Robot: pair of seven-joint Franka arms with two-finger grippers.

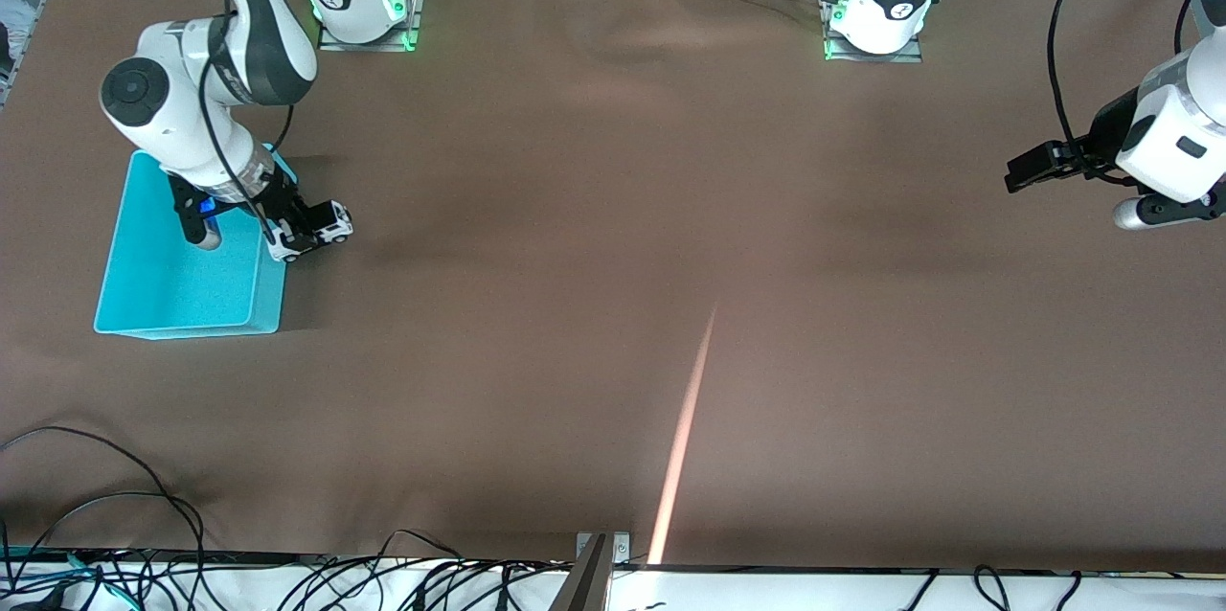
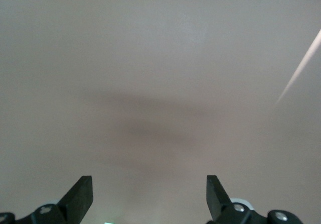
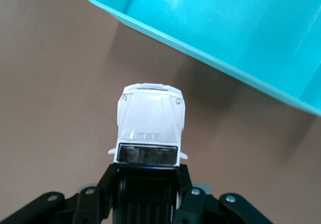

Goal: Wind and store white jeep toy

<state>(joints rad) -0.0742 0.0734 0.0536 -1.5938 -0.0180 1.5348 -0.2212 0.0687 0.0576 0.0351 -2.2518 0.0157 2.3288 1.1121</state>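
Brown cloth table (image 1: 613, 305): right gripper (image 3: 145, 194) clamps the small, light, rigid white jeep toy (image 3: 150, 123) by its roof sides beside the cyan bin (image 1: 153, 305), a hold likely to slip on smooth plastic, while the left gripper (image 2: 149, 199) waits spread over bare cloth.

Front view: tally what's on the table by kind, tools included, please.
Toy cars: 1, the white jeep toy, gripped beside the bin
Bins: 1, the cyan bin, at the right arm's end
Tools: 2, right tool shut on the jeep; left tool open over bare table, waiting
Total: 4
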